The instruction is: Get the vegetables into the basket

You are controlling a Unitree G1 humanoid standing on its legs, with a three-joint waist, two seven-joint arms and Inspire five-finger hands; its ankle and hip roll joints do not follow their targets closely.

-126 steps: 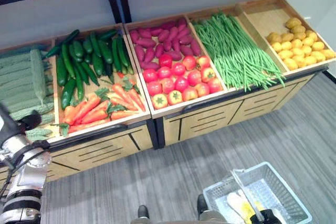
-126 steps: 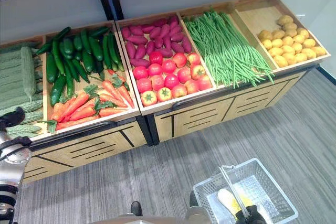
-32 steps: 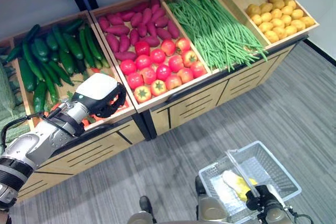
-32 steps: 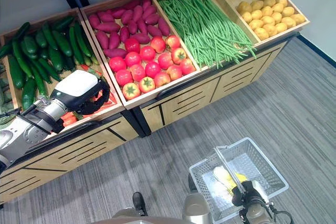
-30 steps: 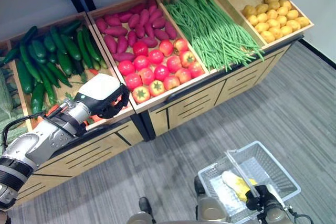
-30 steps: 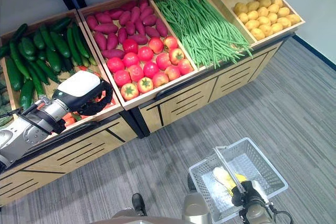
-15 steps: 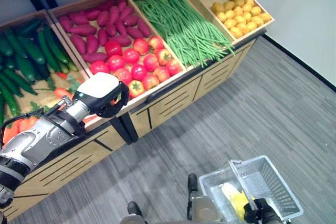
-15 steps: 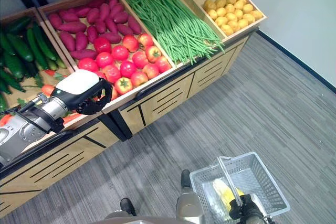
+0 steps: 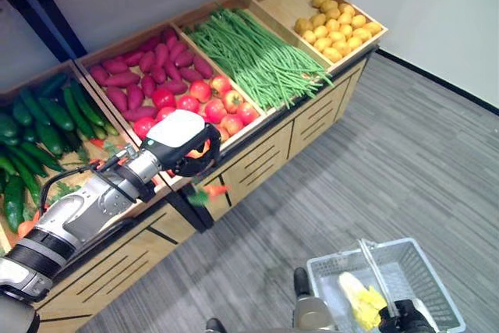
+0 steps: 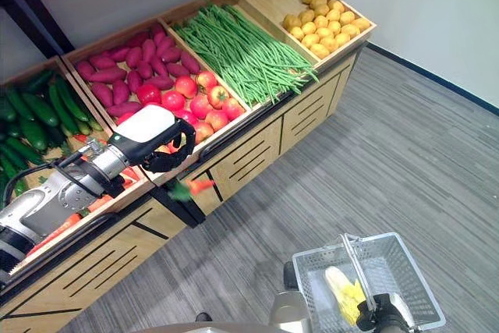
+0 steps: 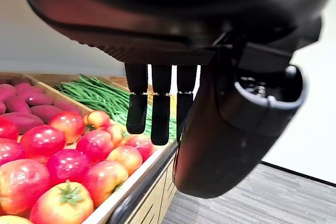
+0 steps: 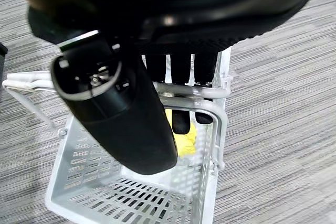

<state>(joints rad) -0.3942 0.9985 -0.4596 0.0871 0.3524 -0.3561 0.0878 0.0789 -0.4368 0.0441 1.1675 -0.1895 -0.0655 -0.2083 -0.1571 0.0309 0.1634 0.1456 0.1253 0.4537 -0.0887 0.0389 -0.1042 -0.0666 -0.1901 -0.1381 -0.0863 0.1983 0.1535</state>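
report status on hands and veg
Left hand fingers shut, past the stand's front edge. Carrot in the air below it, apart, not in basket. Right hand shut on basket handle.

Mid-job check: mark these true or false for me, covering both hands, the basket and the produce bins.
1. The right hand is curled round the white wire basket's handle. True.
2. That basket is empty. False: a yellow vegetable lies in it.
3. The long green beans lie between the red tomatoes and the yellow potatoes. True.
4. The left hand is over the potatoes. False: it is at the stand's front edge by the tomatoes.
5. The orange carrot lies in the basket. False: it shows just below the left hand.
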